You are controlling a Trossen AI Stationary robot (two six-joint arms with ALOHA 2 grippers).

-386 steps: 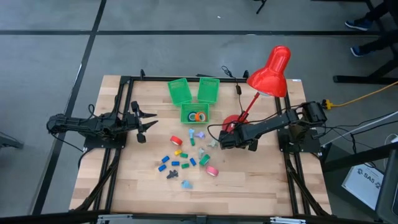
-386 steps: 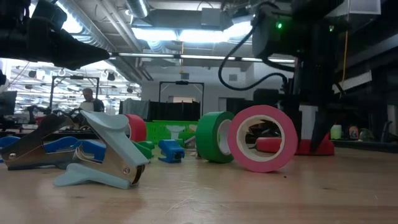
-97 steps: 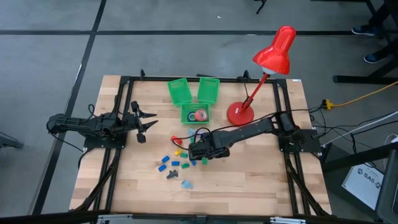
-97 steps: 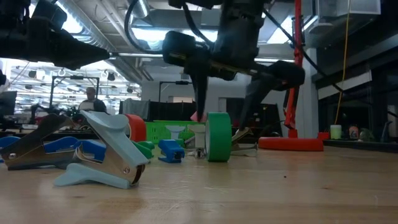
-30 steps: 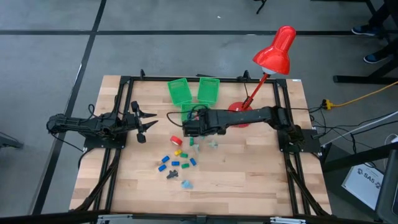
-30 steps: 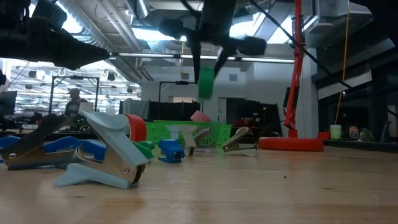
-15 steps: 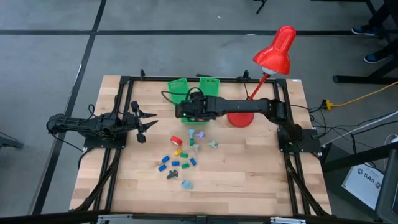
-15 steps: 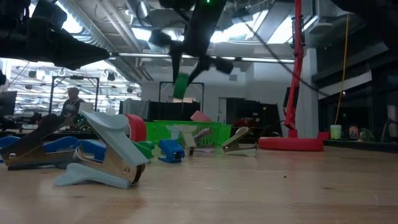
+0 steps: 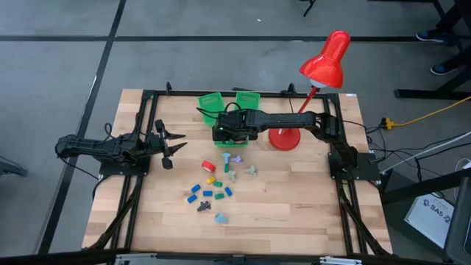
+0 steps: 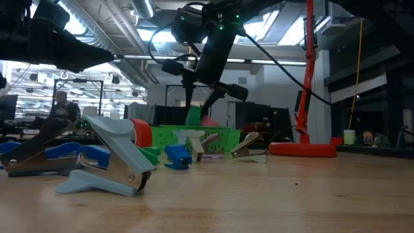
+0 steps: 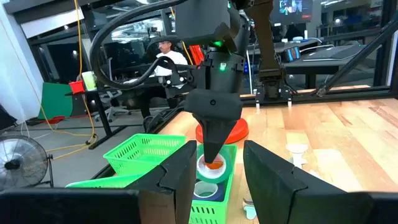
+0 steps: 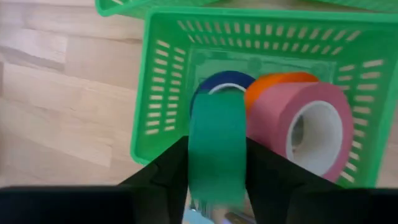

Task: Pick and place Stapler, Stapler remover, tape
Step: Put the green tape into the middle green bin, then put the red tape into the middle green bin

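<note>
One green ring-shaped roll of tape [image 12: 217,146] is sitting upright between the right gripper's [image 12: 217,163] two dark fingers, which are closed narrowly against its sides, seemingly still gripping it. Directly beneath, a square green plastic basket [image 12: 163,112] is holding pink, orange and blue rolls. At nine o'clock on the table, the left gripper [image 9: 171,146] is waiting, partly open, holding nothing.

Your right hand [image 12: 214,163] has carried the green tape roll [image 12: 217,144] off the table and now holds it over the tape basket [image 12: 155,93], lower than half a second ago.
</note>
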